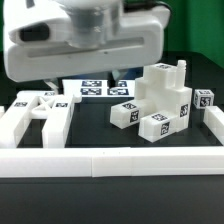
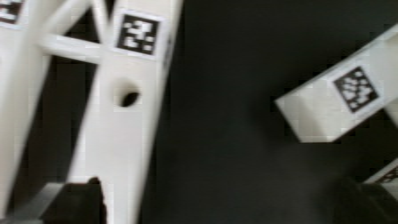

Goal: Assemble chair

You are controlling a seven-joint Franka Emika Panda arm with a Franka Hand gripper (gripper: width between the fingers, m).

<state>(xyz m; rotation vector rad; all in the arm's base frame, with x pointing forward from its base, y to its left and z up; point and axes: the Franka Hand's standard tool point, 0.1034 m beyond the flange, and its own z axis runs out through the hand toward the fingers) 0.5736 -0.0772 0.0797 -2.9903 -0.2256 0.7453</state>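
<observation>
The chair's white X-braced frame lies flat on the black table at the exterior view's left. In the wrist view one of its rails runs under the camera, with a square tag and a small hole. My gripper is open just above the table. One dark finger stands beside that rail, and the other is faint at the far edge. Nothing is held. Several tagged slabs and posts are clustered at the exterior view's right. More than one tagged piece shows in the wrist view.
The long low white border wall runs across the front and up the right side. The marker board lies flat at the back middle. My blurred white hand body fills the top of the exterior view and hides what is behind it.
</observation>
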